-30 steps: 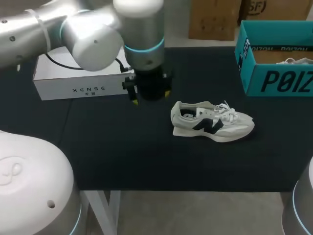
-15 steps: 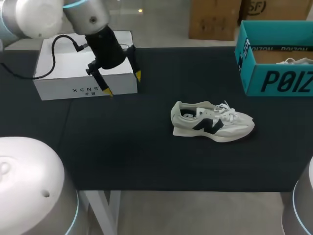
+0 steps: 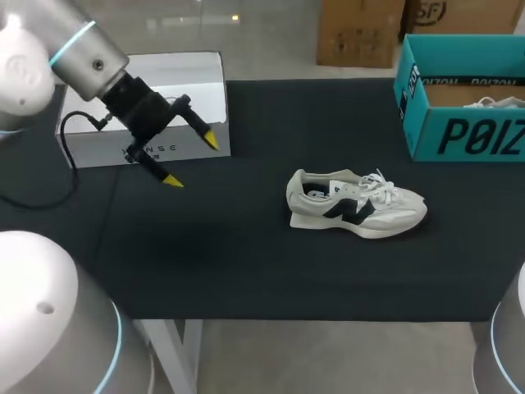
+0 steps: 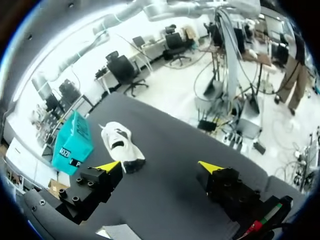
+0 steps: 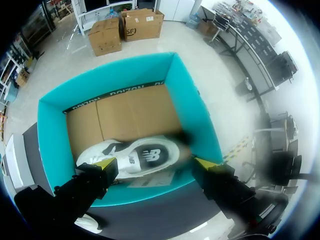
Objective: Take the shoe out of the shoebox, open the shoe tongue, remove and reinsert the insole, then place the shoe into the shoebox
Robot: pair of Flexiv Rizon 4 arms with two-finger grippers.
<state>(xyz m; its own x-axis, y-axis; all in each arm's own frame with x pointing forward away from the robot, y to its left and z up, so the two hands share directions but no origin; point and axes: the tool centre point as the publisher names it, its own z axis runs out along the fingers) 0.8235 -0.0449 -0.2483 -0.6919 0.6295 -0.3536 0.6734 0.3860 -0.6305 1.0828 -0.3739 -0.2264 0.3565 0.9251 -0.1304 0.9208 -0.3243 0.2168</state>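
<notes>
The left claw [image 3: 192, 161] hangs wide and empty by the white box [image 3: 193, 86], well apart from the shoe [image 3: 354, 205]. The shoe sits on the dark surface [image 3: 246, 263], out of the shoebox [image 3: 459, 135], likely ready for its tongue to be opened. The right claw [image 5: 155, 164] hangs wide above the shoebox, over a second shoe [image 5: 134, 158].

The shoe [image 3: 354, 205] lies mid-table [image 3: 246, 263], shoebox [image 3: 459, 135] behind-right, second box [image 3: 193, 82] behind-left.

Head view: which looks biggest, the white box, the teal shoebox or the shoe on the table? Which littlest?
1. white box.
2. teal shoebox, cut off at the view's edge, so its rank against the white box is unsure.
3. shoe, clearly smallest.
</notes>
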